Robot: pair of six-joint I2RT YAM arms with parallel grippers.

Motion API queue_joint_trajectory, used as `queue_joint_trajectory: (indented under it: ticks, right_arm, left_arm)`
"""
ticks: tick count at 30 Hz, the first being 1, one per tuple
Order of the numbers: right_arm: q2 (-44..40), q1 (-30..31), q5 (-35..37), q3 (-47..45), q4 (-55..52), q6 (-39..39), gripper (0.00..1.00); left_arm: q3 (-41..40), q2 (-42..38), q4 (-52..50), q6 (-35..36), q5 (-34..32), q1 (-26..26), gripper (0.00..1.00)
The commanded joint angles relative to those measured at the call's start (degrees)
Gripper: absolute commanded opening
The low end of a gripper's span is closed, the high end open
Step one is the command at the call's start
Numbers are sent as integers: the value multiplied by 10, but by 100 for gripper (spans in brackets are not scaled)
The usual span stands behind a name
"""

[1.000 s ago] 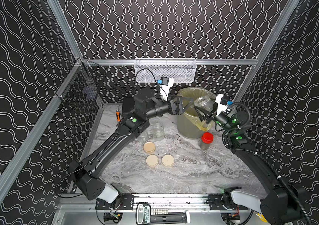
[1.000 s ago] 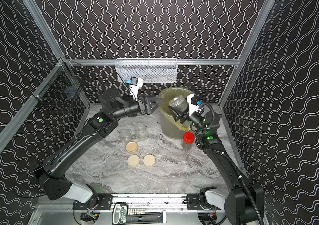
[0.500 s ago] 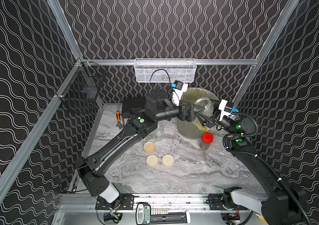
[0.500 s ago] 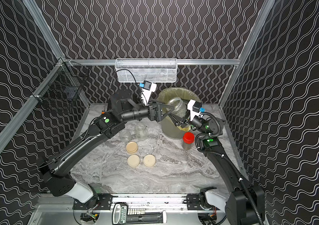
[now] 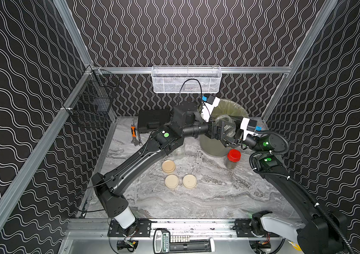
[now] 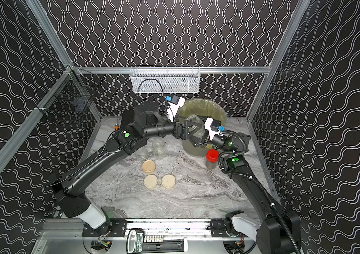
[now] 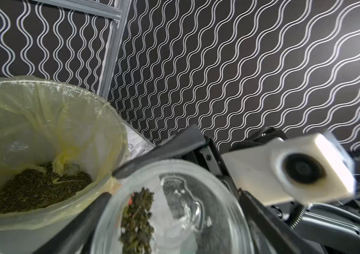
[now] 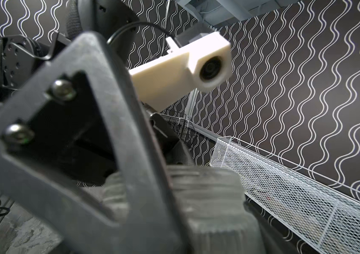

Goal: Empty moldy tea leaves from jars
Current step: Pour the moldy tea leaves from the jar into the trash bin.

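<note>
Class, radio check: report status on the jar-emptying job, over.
Right gripper shut on jar; left gripper flanks it, grip unclear. Tea leaves clumped inside jar, more in bin. No obstacle seen.

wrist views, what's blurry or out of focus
Left wrist view: the jar near the lens is soft, the white camera housing is smeared, the bin sharper. Right wrist view: the near fingers fill the frame out of focus; the mesh basket is crisp.

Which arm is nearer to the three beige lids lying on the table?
Left. The left arm runs just beside the beige lids. The right arm stands far across the table from them, beyond the red-lidded jar.
</note>
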Motion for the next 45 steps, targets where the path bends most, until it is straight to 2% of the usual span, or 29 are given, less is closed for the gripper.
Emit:
queue_joint_trajectory:
  ticks: [1, 4, 7, 8, 10, 12, 13, 15, 19, 26, 35, 45]
  right_arm:
    - [-5, 9, 8, 9, -20, -50, 5]
    - [-7, 12, 8, 12, -37, -68, 8]
    - [-7, 14, 10, 11, -44, -74, 16]
    - [-7, 14, 10, 9, -43, -74, 23]
    - [-8, 14, 11, 5, -37, -69, 44]
    - [-10, 15, 18, -7, -14, -56, 79]
    - [-11, 14, 16, -14, 0, -50, 87]
    - [-15, 14, 16, -22, 12, -51, 95]
    - [-19, 14, 27, -33, 26, -50, 95]
    - [-32, 15, 33, -51, 77, -28, 98]
    - [-28, 19, 13, -47, 131, 2, 96]
    - [-11, 46, 27, -34, 139, -4, 92]
  left_arm:
    - [8, 6, -17, 15, 6, -1, 87]
    - [3, 4, -26, 16, 3, -1, 80]
    - [-4, 0, -21, 10, 8, -1, 66]
    - [-5, -2, -16, 6, 13, -1, 61]
    - [-5, -5, -8, -2, 22, -1, 51]
    - [-6, -11, 1, -9, 30, -2, 41]
    - [-6, -13, 4, -12, 32, -2, 37]
    - [-7, -21, 9, -16, 31, -1, 29]
    - [-26, -44, 42, -33, 26, 0, 25]
    - [-17, -51, 35, -41, 32, 1, 25]
    - [-22, -53, 40, -52, 23, 1, 26]
    - [-22, -54, 34, -50, 16, 1, 25]
